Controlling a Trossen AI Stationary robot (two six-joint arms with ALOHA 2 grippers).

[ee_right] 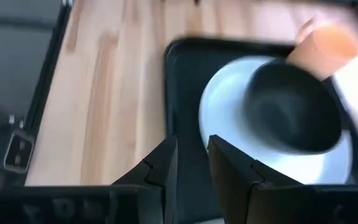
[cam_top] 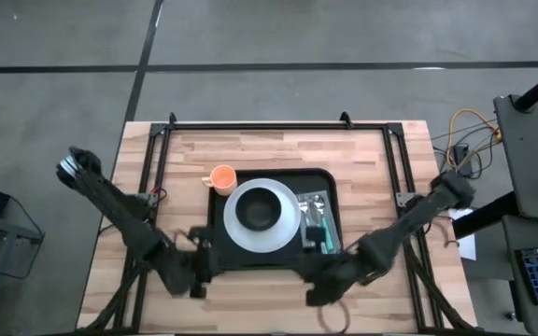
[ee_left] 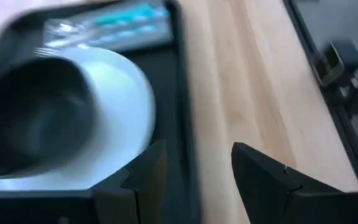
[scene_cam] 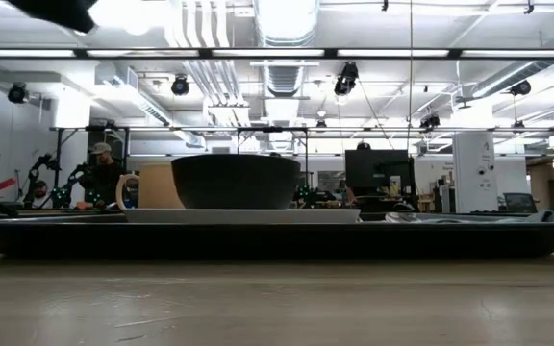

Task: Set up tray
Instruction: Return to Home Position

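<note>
Fingers [ee_left: 145, 180] of the left gripper [ee_left: 199, 149] and right gripper [ee_right: 192, 143] stand parted, empty, beside the tray [cam_top: 320, 180] near the robot-side edge of the counter [cam_top: 390, 168].

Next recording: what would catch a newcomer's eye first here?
The black tray sits mid-table, holding a white plate with a dark bowl on it and cutlery on its right side. An orange cup stands at its far left corner. Both arms sit at the tray's near edge, left gripper and right gripper open.
</note>
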